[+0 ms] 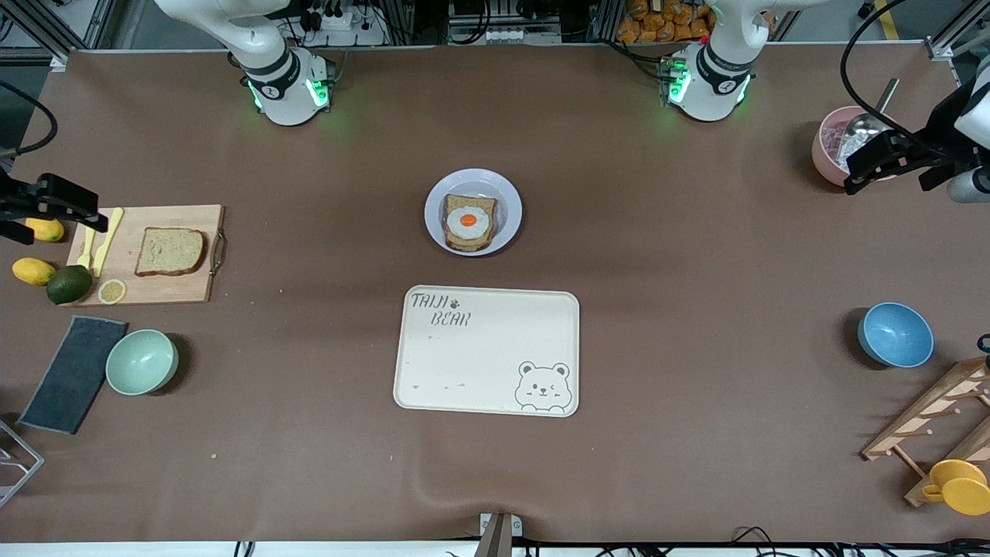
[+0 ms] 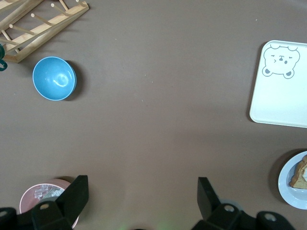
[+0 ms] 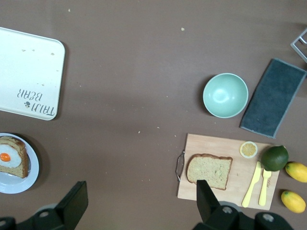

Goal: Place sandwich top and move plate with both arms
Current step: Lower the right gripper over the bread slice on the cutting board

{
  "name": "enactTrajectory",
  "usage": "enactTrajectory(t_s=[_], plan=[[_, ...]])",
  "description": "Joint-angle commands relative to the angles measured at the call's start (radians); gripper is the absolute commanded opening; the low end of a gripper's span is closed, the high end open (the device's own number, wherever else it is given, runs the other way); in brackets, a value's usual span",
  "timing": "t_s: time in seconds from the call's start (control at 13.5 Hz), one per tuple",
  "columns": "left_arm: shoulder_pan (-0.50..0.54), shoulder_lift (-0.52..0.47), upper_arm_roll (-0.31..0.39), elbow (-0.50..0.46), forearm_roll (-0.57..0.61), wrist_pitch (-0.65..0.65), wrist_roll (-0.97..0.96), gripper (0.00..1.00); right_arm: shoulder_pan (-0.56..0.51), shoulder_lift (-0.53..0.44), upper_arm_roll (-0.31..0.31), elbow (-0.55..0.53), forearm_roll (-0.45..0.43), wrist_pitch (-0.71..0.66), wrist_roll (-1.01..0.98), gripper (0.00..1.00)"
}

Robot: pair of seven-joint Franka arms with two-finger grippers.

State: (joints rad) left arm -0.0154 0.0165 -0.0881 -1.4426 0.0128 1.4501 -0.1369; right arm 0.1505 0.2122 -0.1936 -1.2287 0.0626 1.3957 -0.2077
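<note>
We saw the brown wholegrain bread slice (image 1: 170,251) lying on the wooden cutting board (image 1: 178,290), the egg-topped bread on the round lavender-white plate (image 1: 506,193), and both the left gripper (image 1: 882,166) and right gripper (image 1: 58,205) spread wide, empty.

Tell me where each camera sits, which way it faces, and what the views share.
Front view: high across the table, facing both arm bases; right gripper over the board's end, left gripper over the pink bowl.
Left wrist view: looks down past the open left gripper at the blue bowl and tray.
Right wrist view: looks down past the open right gripper at the sandwich top on the board.
All three share the plate and tray.
</note>
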Motion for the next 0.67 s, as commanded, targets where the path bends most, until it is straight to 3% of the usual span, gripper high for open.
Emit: enactTrajectory(t_s=[0.0,0.59], plan=[[0.003,-0.01,-0.004,0.002,0.001,-0.013,0.019,1.0,0.02,0.004,0.002,0.008,0.005,0.005,-0.003,1.0],[-0.005,-0.012,-0.016,-0.004,-0.007,-0.017,-0.004,1.0,-0.012,-0.005,-0.004,-0.015,0.003,-0.012,-0.013,1.0]])
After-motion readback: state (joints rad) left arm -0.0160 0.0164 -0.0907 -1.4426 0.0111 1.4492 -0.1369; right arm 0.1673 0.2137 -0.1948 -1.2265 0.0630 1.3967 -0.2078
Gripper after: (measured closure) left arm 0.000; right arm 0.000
